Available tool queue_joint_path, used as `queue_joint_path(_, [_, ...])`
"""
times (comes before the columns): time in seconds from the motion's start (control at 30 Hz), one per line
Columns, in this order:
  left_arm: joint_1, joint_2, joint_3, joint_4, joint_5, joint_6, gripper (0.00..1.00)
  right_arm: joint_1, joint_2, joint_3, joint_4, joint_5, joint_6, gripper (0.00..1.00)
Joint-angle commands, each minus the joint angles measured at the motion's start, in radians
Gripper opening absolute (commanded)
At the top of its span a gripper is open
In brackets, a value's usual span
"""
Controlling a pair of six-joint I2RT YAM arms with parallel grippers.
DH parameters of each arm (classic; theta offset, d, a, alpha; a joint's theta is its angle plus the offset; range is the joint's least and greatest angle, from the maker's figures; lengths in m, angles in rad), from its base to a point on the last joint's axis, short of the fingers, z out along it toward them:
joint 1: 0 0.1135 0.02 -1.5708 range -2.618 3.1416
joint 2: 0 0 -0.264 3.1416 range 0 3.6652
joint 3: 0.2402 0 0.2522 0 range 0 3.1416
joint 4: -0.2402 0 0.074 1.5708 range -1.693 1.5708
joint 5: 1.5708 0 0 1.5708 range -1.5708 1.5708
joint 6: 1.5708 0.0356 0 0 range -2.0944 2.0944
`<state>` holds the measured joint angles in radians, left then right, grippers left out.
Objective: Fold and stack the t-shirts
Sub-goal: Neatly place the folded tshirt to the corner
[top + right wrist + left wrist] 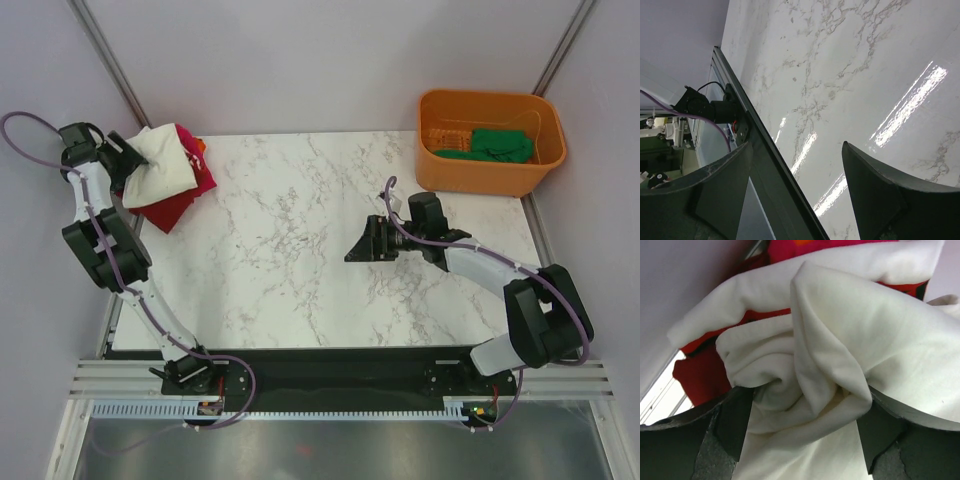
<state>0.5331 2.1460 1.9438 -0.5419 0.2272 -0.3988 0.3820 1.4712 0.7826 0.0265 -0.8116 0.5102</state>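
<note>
Left gripper (805,410) stands wide around the bunched cream-white t-shirt (840,330). Judged best: lift straight up and clear, so that neither finger snags a fold.

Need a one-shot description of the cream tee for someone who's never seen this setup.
On the marble table, look at the far left corner, where t-shirts lie in a pile. The cream-white t-shirt is bunched on top, the only pale one: under it are a dark red t-shirt and a magenta-pink t-shirt.
</note>
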Motion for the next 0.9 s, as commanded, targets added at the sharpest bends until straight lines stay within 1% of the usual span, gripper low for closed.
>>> queue_joint_path(0.0, [0.220, -0.073, -0.052, -0.213, -0.149, -0.218, 0.86, -0.005, -0.046, 0.035, 0.038, -0.034, 0.007, 0.80])
queue_joint_path(0.07, [0.252, -0.103, -0.059, -0.213, -0.135, -0.233, 0.87, -0.003, -0.054, 0.030, 0.046, -0.037, 0.017, 0.81])
queue_joint_path(0.13, [0.261, -0.112, -0.054, -0.211, -0.111, -0.245, 0.88, -0.003, -0.058, 0.024, 0.061, -0.046, 0.027, 0.81])
queue_joint_path(0.23, [0.262, -0.106, -0.014, -0.211, -0.081, -0.250, 0.89, -0.003, -0.061, 0.017, 0.078, -0.047, 0.033, 0.81])
queue_joint_path(0.27, [0.260, -0.101, -0.006, -0.211, -0.081, -0.252, 0.92, -0.003, -0.060, 0.012, 0.082, -0.047, 0.034, 0.81])
queue_joint_path(0.4, [0.243, -0.074, 0.012, -0.211, -0.106, -0.233, 0.92, -0.003, -0.052, -0.002, 0.108, -0.044, 0.040, 0.81])
queue_joint_path(0.53, [0.208, -0.006, 0.001, -0.208, -0.133, -0.226, 0.93, -0.003, -0.034, -0.003, 0.112, -0.043, 0.040, 0.81])
queue_joint_path(0.6, [0.186, 0.015, 0.010, -0.191, -0.156, -0.225, 0.95, -0.003, -0.023, 0.000, 0.112, -0.043, 0.040, 0.80])
queue_joint_path(0.63, [0.180, 0.034, 0.010, -0.182, -0.161, -0.230, 0.98, -0.003, -0.020, 0.000, 0.110, -0.041, 0.037, 0.81])
queue_joint_path(0.73, [0.163, 0.063, 0.021, -0.126, -0.134, -0.258, 1.00, -0.003, -0.003, 0.003, 0.102, -0.032, 0.028, 0.81])
queue_joint_path(0.83, [0.147, 0.139, 0.102, -0.104, -0.094, -0.285, 1.00, -0.005, 0.029, 0.010, 0.096, -0.021, 0.021, 0.81])
queue_joint_path(0.87, [0.128, 0.179, 0.166, -0.104, -0.089, -0.288, 1.00, -0.003, 0.037, 0.015, 0.093, -0.020, 0.017, 0.81])
